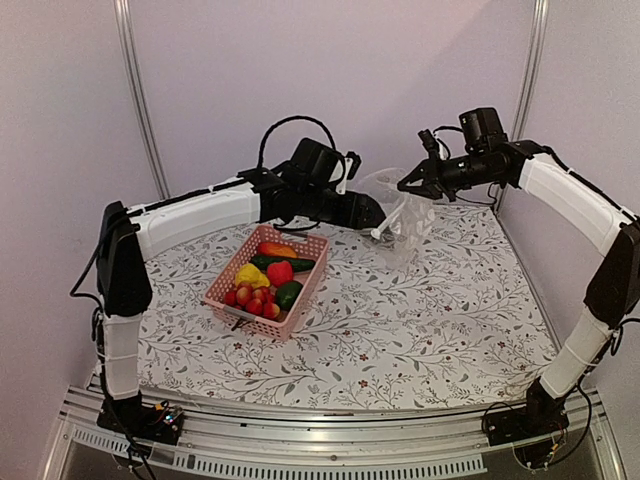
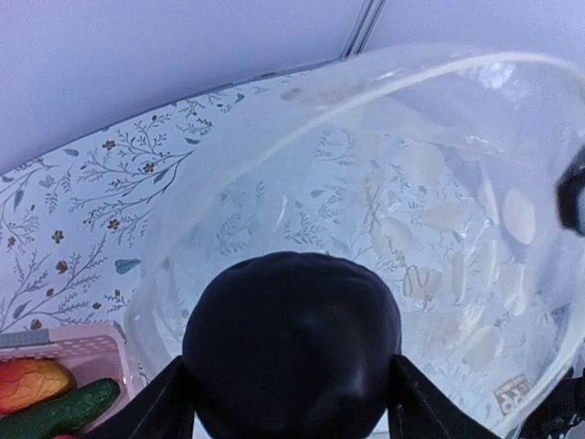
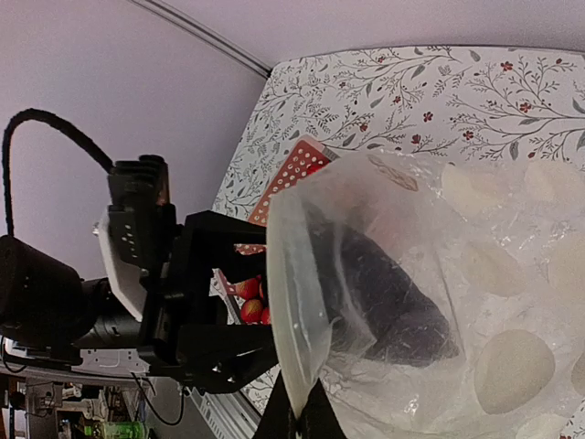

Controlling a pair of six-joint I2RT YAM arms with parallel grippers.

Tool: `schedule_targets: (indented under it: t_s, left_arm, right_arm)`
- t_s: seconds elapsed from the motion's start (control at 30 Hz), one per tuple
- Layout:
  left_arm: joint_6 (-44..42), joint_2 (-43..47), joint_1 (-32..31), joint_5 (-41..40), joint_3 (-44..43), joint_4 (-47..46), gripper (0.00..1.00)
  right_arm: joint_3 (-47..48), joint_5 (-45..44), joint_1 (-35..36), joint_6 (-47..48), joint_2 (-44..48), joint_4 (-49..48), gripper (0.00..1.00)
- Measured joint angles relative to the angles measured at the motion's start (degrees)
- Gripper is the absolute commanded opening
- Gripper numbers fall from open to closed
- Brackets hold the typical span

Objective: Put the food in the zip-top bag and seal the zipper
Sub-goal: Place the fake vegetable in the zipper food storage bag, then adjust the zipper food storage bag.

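- Eggplant [image 2: 292, 352], dark purple, sits clamped between the left end effector's [image 1: 368, 212] fingers, inside the mouth of the zip-top bag [image 1: 402, 220].
- Step in hand, as I judge it: loading the bag. Next it must let go, then back out without snagging the film.
- Right end effector [image 3: 297, 416] is pinched together on the bag's rim, holding it up, mouth facing the left one.
- Remaining food [image 1: 268, 280] lies in the pink basket [image 1: 245, 318], below and behind the left end effector, whose arm reaches forward nearly level.

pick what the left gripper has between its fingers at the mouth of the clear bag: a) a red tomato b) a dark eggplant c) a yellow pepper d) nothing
b: the left gripper grips a dark rounded eggplant in the open mouth of the bag, while the tomato and pepper lie in the basket.
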State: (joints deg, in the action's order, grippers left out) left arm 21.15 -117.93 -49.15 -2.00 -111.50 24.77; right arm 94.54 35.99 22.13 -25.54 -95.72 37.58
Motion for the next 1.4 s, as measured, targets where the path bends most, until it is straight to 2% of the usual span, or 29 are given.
schedule_targets:
  t_s: [0.03, 0.07, 0.1, 0.3, 0.4, 0.6, 0.7, 0.8, 0.87, 1.07, 1.4]
  left_arm:
    - [-0.1, -0.5, -0.1, 0.1, 0.8, 0.1, 0.83]
    - [-0.6, -0.6, -0.1, 0.2, 1.7, 0.1, 0.95]
    - [-1.1, -0.3, -0.2, 0.2, 2.7, -0.2, 0.99]
    - [-4.3, 6.2, -0.9, -0.6, 6.6, -3.3, 1.00]
    - [-4.2, 12.3, -1.0, -1.4, 8.3, -6.5, 0.95]
    - [1.2, 20.4, -1.1, -5.1, 13.2, -8.5, 0.71]
    - [4.1, 19.9, -0.9, -4.3, 18.0, -7.9, 0.71]
    - [6.4, 16.8, -0.7, -3.1, 21.0, -5.4, 0.81]
    - [8.3, 14.2, -0.7, -3.0, 21.4, -3.1, 0.82]
    - [11.0, 9.1, -0.3, -3.2, 19.8, 0.2, 0.68]
    - [15.1, 4.1, 1.7, 1.7, 16.7, -4.2, 0.63]
  right_arm:
    - [0.9, 0.6, 0.0, -0.6, 0.0, -0.2, 0.00]
    - [1.4, 0.9, 0.0, -0.9, 0.0, -0.5, 0.00]
    - [1.5, 1.3, 0.0, -1.3, 0.0, -0.7, 0.00]
    - [0.5, 2.1, 0.0, -2.3, -0.9, -1.2, 0.00]
    - [-1.7, 2.0, 0.0, -2.6, -1.2, -2.1, 0.00]
    - [-7.7, 2.1, 0.0, -4.0, -1.2, -5.3, 0.00]
    - [-10.0, 2.7, 0.0, -4.6, -0.9, -7.8, 0.00]
    - [-11.2, 3.9, 0.0, -5.7, 0.3, -10.3, 0.00]
    - [-11.3, 4.8, 0.0, -6.4, 1.3, -11.8, 0.00]
    - [-11.3, 7.2, 0.0, -8.4, 3.3, -15.6, 0.00]
    - [-11.1, 9.7, 0.0, -11.1, 3.9, -16.3, 0.00]
